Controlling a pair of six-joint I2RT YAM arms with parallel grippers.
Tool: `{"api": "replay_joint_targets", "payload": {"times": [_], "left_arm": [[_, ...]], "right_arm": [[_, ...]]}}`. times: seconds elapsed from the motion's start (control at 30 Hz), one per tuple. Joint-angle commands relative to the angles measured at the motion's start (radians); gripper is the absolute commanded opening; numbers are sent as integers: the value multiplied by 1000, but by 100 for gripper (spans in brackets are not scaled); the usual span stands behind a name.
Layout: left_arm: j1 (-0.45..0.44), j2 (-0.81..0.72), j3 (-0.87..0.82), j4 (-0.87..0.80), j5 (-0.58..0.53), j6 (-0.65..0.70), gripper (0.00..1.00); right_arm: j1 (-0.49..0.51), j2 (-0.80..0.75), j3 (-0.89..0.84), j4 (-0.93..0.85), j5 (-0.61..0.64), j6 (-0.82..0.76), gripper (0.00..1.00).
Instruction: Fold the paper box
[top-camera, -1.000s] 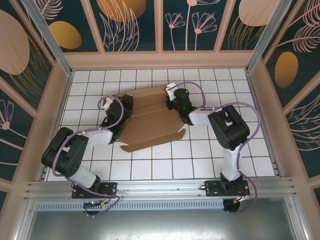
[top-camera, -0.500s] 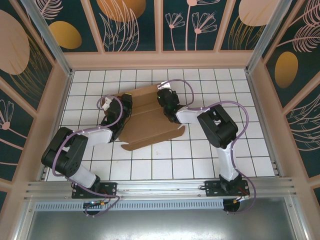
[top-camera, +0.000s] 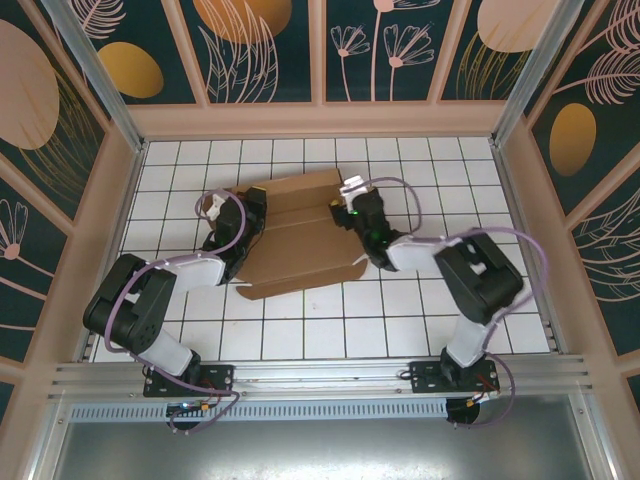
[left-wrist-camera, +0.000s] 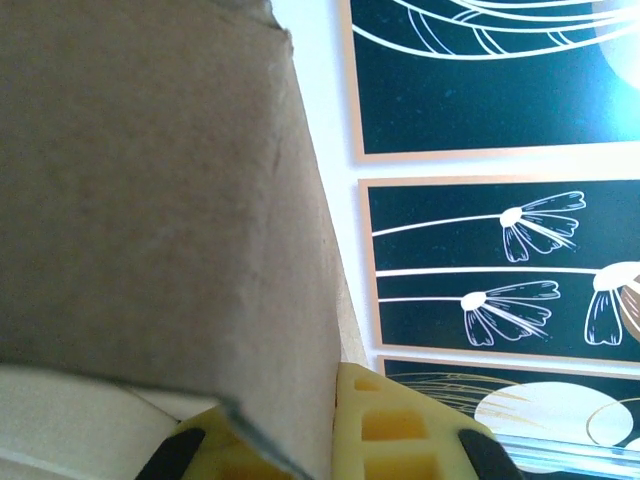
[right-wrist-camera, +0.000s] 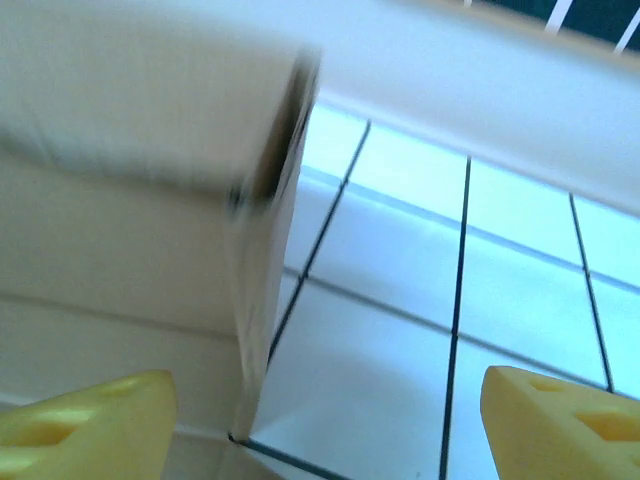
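Wide shot from above: the white tiled tabletop (top-camera: 300, 330) stretches out inside its frame of dark wall panels (top-camera: 265, 45) painted with flowers. On it, in the far half and a touch left of centre, lies the paper box (top-camera: 295, 245). It is a brown creased sheet turned askew to the tile lines, its near edge notched with small tabs.

Both arms are on it! The left arm (top-camera: 150, 300) reaches in from the near left, the right arm (top-camera: 470, 270) bends in from the near right, and the box sits squarely between their wrists.

Now the left gripper (top-camera: 243, 212), at the box's left edge: it is clenched on the cardboard. The left wrist camera shows it plainly, a brown panel running down between the yellow fingers (left-wrist-camera: 390, 435) with no gap to spare.

Over to the right gripper (top-camera: 342, 205), at the far right corner of the sheet: released, spread wide. In its own wrist view the two yellow fingertips (right-wrist-camera: 85, 420) stand far apart. A blurred cardboard edge rises just beside one of them, with bare tiles beyond.
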Motion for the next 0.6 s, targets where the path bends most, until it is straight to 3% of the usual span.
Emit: {"api": "replay_joint_targets", "payload": {"times": [0.0, 0.1, 0.23, 0.37, 0.43, 0.57], "left_arm": [[-14, 54, 21, -99, 65, 16, 0], [-21, 82, 56, -74, 101, 11, 0], [-43, 109, 98, -48, 127, -24, 0], [-89, 123, 147, -62, 96, -28, 0], [-118, 128, 174, -73, 79, -18, 0], [-161, 208, 212, -39, 80, -23, 1]], "right_arm": [[-79, -179, -56, 159, -235, 163, 79], [-151, -259, -68, 110, -364, 337, 76], [-143, -296, 18, -115, -377, 478, 68], [-137, -351, -23, -66, -449, 626, 60], [-139, -359, 33, -190, -416, 676, 55], [-179, -358, 85, -322, -460, 849, 55]]}}
